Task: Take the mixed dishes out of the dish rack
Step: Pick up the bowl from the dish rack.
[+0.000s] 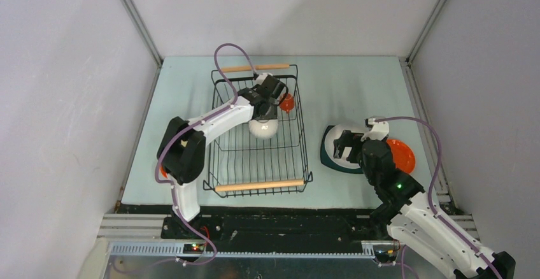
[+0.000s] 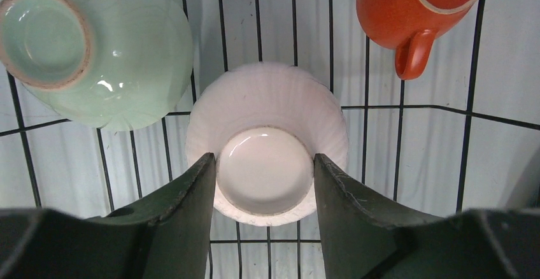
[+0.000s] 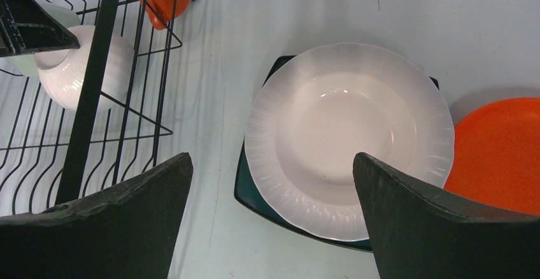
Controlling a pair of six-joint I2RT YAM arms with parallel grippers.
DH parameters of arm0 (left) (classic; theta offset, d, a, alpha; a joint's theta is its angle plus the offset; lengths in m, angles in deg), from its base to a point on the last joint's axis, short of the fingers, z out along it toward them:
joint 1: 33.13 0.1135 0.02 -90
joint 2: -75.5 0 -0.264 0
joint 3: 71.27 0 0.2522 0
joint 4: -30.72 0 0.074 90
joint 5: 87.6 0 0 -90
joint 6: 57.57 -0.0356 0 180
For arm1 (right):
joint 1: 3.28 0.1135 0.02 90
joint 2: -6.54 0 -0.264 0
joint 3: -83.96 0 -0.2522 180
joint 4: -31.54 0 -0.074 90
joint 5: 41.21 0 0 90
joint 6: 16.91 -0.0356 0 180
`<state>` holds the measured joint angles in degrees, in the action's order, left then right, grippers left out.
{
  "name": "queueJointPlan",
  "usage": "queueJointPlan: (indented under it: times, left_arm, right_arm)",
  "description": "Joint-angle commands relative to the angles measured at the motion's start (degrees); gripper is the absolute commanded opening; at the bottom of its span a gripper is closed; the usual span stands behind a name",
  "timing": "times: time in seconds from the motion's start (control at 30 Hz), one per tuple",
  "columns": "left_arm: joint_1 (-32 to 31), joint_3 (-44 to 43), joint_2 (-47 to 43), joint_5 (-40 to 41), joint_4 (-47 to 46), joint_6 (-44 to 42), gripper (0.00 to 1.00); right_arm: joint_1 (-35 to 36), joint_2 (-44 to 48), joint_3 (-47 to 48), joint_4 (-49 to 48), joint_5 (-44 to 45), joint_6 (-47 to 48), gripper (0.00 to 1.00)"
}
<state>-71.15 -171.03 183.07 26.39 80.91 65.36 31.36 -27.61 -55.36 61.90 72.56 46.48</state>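
In the dish rack (image 1: 260, 185), toward the far edge of the table (image 1: 356, 88), our left tool (image 2: 264, 161) pinches the upturned white ribbed bowl (image 2: 267, 97) by its foot ring, its one graspable lip, while our right tool (image 3: 272, 159) gapes empty over the shallow white bowl (image 3: 347, 126) by the right edge.

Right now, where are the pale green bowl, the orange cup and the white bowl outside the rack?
pale green bowl (image 2: 111, 59): left wrist view, ribbed outer wall beside its foot.
orange cup (image 2: 390, 13): left wrist view, outer wall above the handle.
white bowl (image 3: 349, 132): right wrist view, centre of its well.
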Motion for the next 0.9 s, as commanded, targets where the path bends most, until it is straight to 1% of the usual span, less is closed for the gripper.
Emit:
queueJointPlan:
  times: [0.0, 0.23, 0.3, 0.53, 0.7, 0.87]
  left_arm:
    - [-0.12, -0.10, -5.79, 3.44, -0.47, -1.10, 0.30]
    - [-0.07, 0.06, -8.99, 4.86, -0.70, -1.53, 0.25]
    - [-0.11, 0.27, -9.80, 4.88, -0.82, -1.55, 0.22]
    - [-0.05, 1.44, -11.96, 4.17, -1.73, -1.90, 0.20]
    - [-0.04, 2.28, -12.78, 3.77, -2.35, -1.98, 0.14]
    - [-0.12, 2.39, -12.95, 3.45, -2.58, -2.31, 0.06]
  right_arm:
    - [-0.26, 1.00, -0.02, -0.56, 0.35, -1.07, 1.00]
    - [-0.22, 1.17, -0.02, -0.56, 0.04, -1.08, 0.99]
    - [-0.26, 1.50, 0.00, -0.57, -0.22, -1.08, 0.99]
    - [-0.26, 2.84, 0.00, -1.45, -2.36, -0.39, 1.00]
    - [-0.34, 3.21, -0.02, -2.53, -4.73, 0.03, 1.00]
    - [-0.35, 2.88, -0.02, -4.50, -9.62, 1.19, 1.00]
